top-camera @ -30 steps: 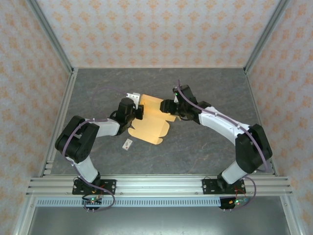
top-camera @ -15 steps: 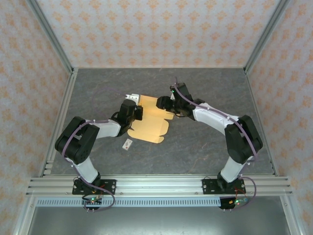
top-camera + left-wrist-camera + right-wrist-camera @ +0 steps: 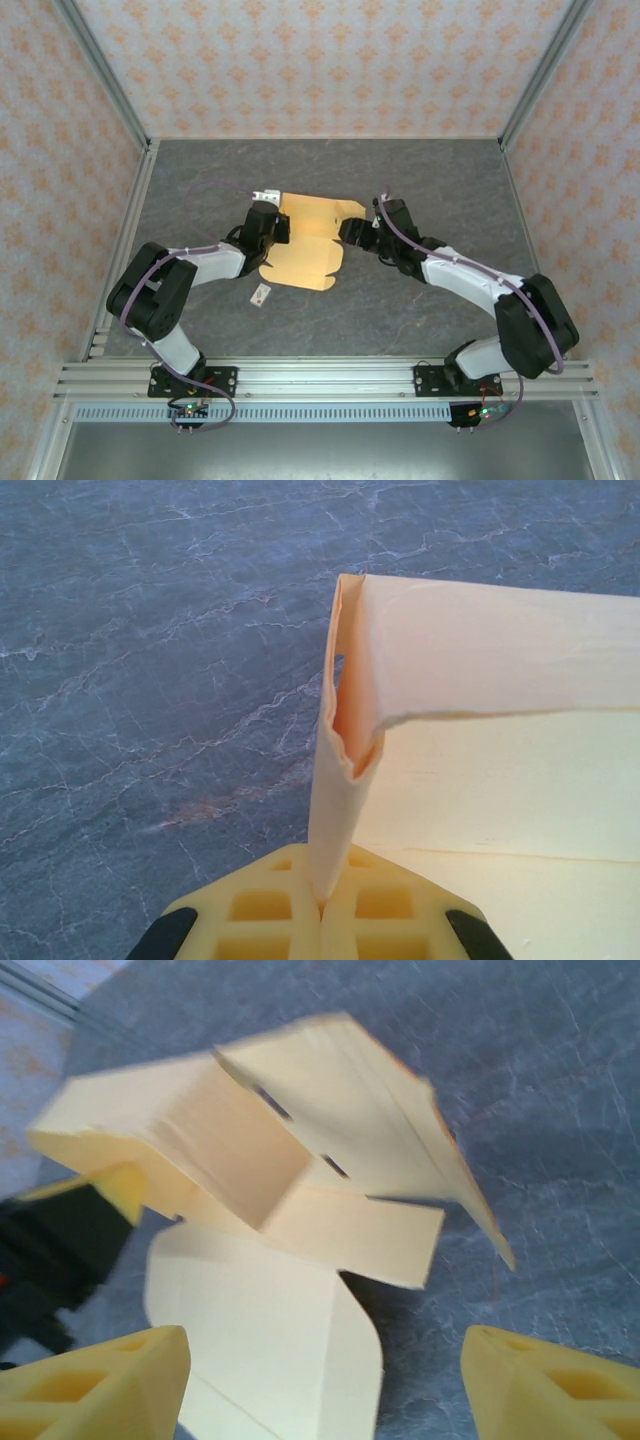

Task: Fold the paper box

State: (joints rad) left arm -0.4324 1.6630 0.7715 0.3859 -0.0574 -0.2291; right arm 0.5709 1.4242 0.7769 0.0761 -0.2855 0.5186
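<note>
Paper box (image 3: 305,245): light orange-tan, plain, creamier up close. Desk (image 3: 430,180): dark grey, marbled, thin white veins. Left fingers (image 3: 262,912), right fingers (image 3: 95,1380): bright yellow. Left arm (image 3: 215,262), right arm (image 3: 460,280): white links, black joints, purple cable (image 3: 170,255). Walls (image 3: 300,60): pale, repeating orange floral motif. Tag (image 3: 262,294): white. Frame rails (image 3: 320,372): silver.

Left arm (image 3: 200,262) bent inward, left gripper (image 3: 322,905) pinched tight on a box (image 3: 500,650) flap between its jaws, right arm (image 3: 460,275) stretched inward, right gripper (image 3: 325,1350) spread wide, box just ahead of its jaws.
</note>
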